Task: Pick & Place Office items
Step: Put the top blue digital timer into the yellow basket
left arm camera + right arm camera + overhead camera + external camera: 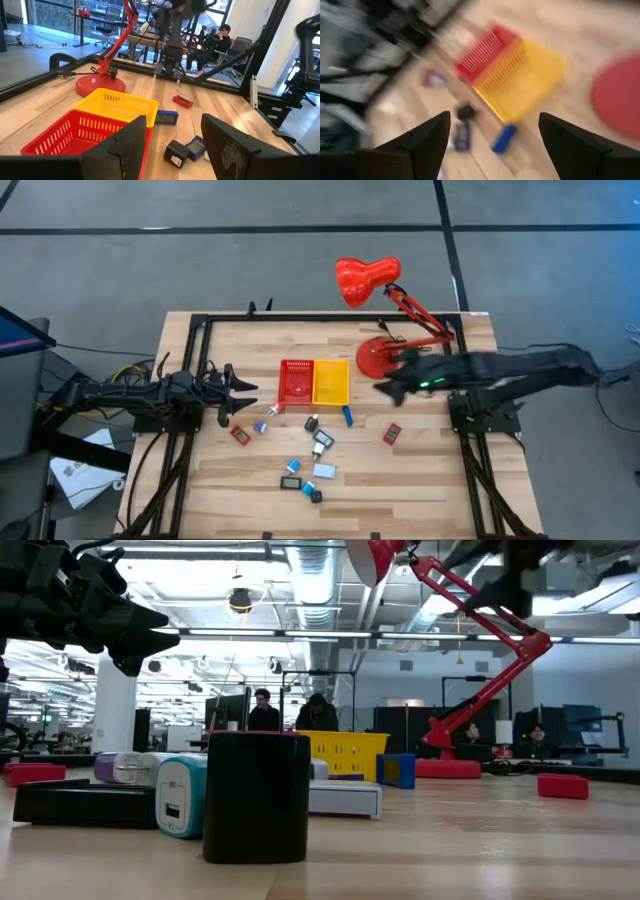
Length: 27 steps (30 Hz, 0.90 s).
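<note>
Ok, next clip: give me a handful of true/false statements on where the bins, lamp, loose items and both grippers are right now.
1. The red bin and the yellow bin sit side by side, touching. True.
2. The right gripper holds a blue item. False: its fingers are open and empty, above the table beside the yellow bin.
3. The red desk lamp stands on the table on the right arm's side. True.
4. Both bins already hold several office items. False: both look empty; the small items, such as the blue piece, lie on the wood.
5. The left gripper is open and holds nothing. True.
</note>
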{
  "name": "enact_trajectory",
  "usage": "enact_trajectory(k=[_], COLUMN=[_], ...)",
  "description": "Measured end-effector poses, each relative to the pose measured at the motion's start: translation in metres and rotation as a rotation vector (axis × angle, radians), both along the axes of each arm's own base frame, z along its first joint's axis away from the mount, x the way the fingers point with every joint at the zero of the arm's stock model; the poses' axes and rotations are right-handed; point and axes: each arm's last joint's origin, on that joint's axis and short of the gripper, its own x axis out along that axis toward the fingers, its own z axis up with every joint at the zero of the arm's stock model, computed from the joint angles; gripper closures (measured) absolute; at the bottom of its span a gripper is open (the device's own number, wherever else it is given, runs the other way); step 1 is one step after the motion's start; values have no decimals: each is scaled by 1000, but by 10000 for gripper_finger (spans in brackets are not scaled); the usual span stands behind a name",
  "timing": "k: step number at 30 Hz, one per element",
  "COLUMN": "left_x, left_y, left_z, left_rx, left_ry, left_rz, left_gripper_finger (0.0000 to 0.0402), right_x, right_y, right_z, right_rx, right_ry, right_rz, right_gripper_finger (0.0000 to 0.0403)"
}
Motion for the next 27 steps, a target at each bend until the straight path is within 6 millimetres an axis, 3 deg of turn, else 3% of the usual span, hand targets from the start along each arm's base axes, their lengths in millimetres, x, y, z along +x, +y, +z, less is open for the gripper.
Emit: enact_trajectory(k=[6,12,18,27], left_x=[0,0,2,5], left_y=[0,0,0,0], left_z=[0,0,-3,-9], left_rx=[28,28,25,15], left_ry=[2,5,31,93], left_rz=[-1,-1,-2,-3], left_gripper_finger=[215,215,215,215], right_x=[69,117,140,155], right_y=[18,34,39,41], right_z=[-52,-97,-121,-128], right_rx=[101,72,57,143], right_ry=[265,477,633,589], right_rz=[-90,-68,-67,-53], right_gripper_finger=[106,106,108,152])
